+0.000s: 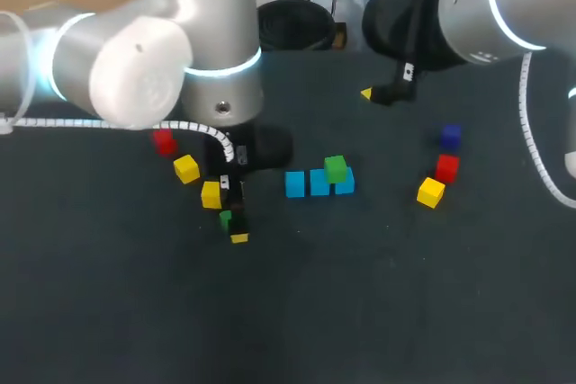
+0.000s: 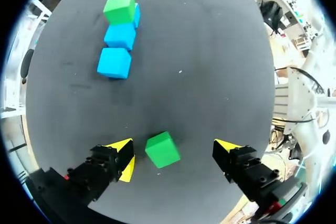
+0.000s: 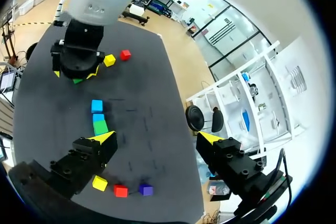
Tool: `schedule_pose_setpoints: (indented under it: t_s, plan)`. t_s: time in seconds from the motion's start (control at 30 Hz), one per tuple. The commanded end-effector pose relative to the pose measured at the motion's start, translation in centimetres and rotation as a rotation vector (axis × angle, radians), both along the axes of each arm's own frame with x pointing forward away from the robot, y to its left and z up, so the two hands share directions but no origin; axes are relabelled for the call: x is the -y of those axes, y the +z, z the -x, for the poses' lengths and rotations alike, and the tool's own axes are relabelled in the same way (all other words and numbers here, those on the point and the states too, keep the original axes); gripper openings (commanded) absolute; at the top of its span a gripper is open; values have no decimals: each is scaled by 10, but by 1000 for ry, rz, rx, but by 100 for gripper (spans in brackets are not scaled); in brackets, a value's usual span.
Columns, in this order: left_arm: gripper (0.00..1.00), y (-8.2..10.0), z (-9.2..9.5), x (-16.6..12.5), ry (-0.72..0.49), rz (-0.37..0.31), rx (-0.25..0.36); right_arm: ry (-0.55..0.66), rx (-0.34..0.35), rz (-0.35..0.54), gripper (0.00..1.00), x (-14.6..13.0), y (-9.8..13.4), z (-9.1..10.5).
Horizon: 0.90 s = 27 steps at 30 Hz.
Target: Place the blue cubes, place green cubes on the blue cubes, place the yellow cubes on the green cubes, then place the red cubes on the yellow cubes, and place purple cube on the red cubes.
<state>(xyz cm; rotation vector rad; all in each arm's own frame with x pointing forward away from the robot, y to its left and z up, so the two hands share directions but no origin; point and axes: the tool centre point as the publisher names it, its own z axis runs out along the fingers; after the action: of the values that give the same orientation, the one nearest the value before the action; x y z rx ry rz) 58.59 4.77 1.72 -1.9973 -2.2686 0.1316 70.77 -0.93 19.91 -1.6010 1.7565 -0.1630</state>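
Between the spread fingers of the left gripper [image 2: 174, 151] lies a green cube [image 2: 163, 149], touching neither finger.

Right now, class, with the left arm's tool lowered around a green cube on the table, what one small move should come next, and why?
Probably shut the left tool on the loose green cube. It lies on the table between the open fingers, and neither one touches it. Of the three blue cubes, only one carries a stacked green cube, so two tops are bare.
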Motion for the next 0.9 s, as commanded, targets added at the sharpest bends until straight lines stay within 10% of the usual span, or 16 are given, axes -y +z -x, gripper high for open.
schedule_pose_setpoints:
  t_s: [0.03, 0.53, 0.63, 0.8, 0.9]
  plan:
    - [100, -4, -2, 0, -16, -90, -12, -36, 76, -8, 100, 0, -3, 2]
    - [100, -15, -7, -10, 21, -83, -5, -36, 76, -8, 100, 0, -3, 2]
    - [54, -15, -8, -9, 20, -76, -4, -36, 76, -8, 100, 0, -3, 2]
    - [8, -15, -8, -8, 21, -73, -1, -36, 76, -8, 100, 0, -3, 2]
    - [0, -15, -8, -8, 20, -71, 0, -36, 76, -8, 100, 0, -3, 2]
